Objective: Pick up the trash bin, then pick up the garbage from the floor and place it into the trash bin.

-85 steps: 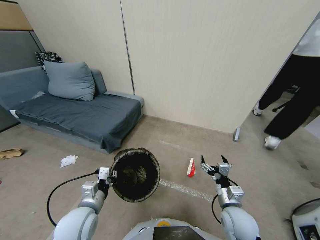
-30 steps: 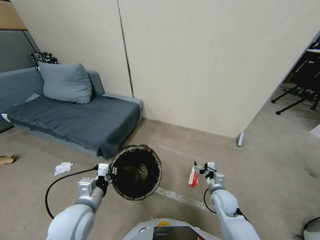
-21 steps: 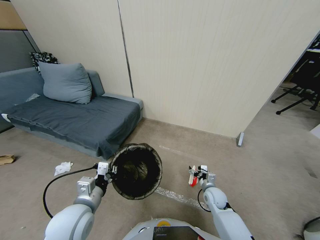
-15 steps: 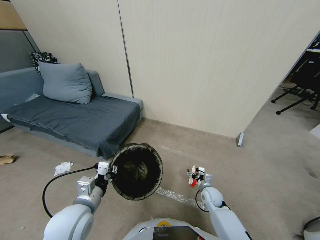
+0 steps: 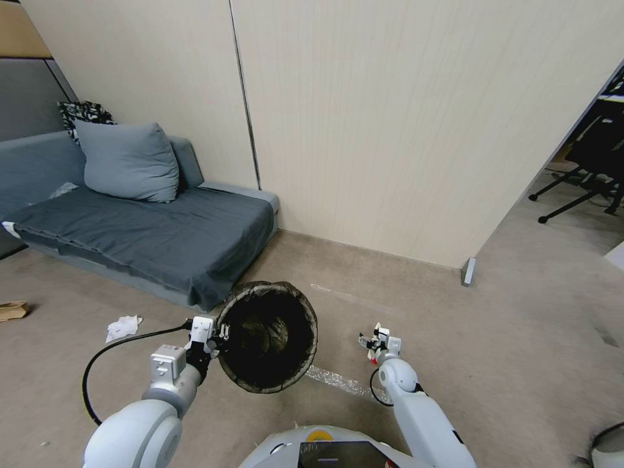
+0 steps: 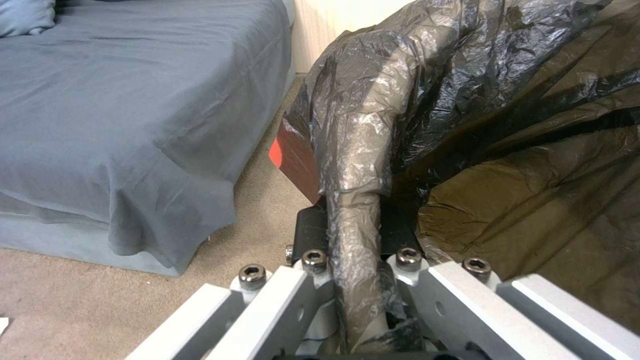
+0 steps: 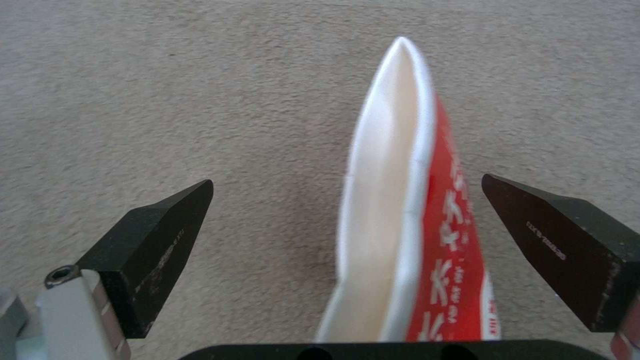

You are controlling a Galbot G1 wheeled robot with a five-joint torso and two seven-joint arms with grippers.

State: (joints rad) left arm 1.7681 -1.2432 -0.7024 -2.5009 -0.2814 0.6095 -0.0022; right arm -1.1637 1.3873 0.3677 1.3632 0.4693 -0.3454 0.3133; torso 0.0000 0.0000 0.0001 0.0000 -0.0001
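left gripper is clamped on the rim of the trash bin, a round bin held off the floor with its mouth tilted toward the camera; crinkly, glossy black bag folded over the rim. right gripper is low over the short-pile beige carpet, its black wedge-shaped fingers spread on both sides of the flattened red-and-white paper cup, neither touching it. crumpled white tissue lies on the carpet near the grey sofa.

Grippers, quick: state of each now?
Left tool: shut on black-bagged round white bin's rim.
Right tool: open, straddling flattened red-and-white paper cup.
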